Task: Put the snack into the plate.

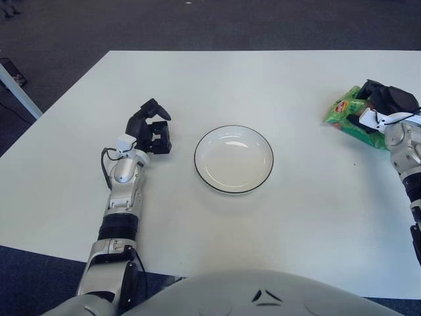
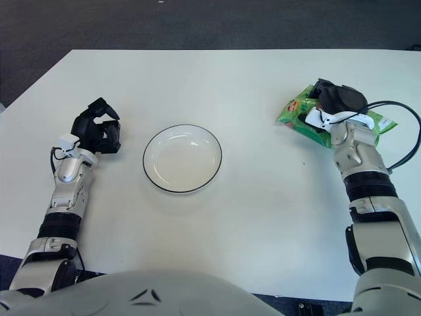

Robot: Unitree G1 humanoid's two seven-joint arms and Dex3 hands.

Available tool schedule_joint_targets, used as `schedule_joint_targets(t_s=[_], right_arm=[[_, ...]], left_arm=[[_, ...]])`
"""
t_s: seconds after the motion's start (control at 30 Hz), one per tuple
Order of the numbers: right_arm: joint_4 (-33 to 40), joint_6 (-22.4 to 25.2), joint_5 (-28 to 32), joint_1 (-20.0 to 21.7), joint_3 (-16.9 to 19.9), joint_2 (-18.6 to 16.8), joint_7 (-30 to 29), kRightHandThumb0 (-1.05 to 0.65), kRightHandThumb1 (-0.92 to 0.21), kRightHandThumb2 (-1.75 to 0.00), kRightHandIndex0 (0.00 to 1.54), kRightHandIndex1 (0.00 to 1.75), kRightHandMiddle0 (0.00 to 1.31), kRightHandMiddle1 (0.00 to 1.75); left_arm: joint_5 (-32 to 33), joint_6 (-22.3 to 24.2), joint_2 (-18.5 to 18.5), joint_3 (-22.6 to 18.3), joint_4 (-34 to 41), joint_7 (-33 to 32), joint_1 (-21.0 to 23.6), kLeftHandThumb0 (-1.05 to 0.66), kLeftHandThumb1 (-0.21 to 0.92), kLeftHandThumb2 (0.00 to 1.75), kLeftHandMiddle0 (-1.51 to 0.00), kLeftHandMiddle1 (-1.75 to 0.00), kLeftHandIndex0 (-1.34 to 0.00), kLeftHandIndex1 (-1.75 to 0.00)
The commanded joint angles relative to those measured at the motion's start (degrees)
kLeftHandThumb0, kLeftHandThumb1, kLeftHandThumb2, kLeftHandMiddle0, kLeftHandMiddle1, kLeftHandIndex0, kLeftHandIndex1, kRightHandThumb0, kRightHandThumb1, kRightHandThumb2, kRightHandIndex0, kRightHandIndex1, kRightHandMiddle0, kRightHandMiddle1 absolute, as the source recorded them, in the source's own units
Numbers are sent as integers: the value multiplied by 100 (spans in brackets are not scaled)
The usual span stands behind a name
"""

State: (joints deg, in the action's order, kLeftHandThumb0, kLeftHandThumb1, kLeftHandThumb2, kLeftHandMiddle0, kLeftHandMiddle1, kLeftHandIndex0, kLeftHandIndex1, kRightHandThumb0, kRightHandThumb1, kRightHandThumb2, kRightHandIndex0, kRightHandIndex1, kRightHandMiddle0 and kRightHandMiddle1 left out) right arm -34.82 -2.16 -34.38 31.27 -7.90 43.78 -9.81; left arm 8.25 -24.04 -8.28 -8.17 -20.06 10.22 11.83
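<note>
A green snack bag (image 2: pixel 293 113) lies on the white table at the far right. My right hand (image 2: pixel 335 99) is on top of it, its black fingers curled down over the bag's middle, and most of the bag is hidden under the hand. A round white plate (image 1: pixel 233 158) with a thin dark rim sits empty at the table's middle, well to the left of the bag. My left hand (image 1: pixel 154 128) shows to the left of the plate, fingers loosely curved and holding nothing.
The white table (image 1: pixel 263 85) reaches to the far edge, with dark carpet beyond it. A black cable (image 2: pixel 408 131) loops out from my right wrist beside the bag.
</note>
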Motion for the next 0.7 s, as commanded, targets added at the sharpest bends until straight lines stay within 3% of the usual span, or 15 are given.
schedule_joint_targets(t_s=[0.0, 0.17, 0.3, 0.47, 0.67], right_arm=[[-3, -298, 266, -157, 114, -246, -153, 0, 1, -158, 92, 142, 70, 175], [889, -120, 436, -398, 257, -473, -66, 0, -2, -161, 86, 160, 63, 175], [1133, -193, 444, -447, 310, -613, -195, 0, -4, -163, 80, 171, 61, 175], [1276, -257, 449, -349, 316, -760, -226, 0, 4, -172, 85, 174, 67, 175], [1917, -5, 584, -281, 367, -1037, 11, 0, 6, -174, 87, 175, 69, 174]], left_arm=[[2, 12, 477, 52, -683, -133, -1049, -52, 22, 144, -137, -175, -70, -175], [-1, 31, 467, 48, -694, -136, -1041, -52, 22, 144, -137, -175, -70, -175], [12, 38, 459, 41, -711, -121, -1034, -52, 22, 144, -137, -175, -70, -175], [10, -1, 458, 25, -787, -130, -1003, -52, 22, 144, -137, -175, -70, -175], [6, -17, 452, 18, -845, -113, -977, -52, 22, 144, -137, -175, -70, -175]])
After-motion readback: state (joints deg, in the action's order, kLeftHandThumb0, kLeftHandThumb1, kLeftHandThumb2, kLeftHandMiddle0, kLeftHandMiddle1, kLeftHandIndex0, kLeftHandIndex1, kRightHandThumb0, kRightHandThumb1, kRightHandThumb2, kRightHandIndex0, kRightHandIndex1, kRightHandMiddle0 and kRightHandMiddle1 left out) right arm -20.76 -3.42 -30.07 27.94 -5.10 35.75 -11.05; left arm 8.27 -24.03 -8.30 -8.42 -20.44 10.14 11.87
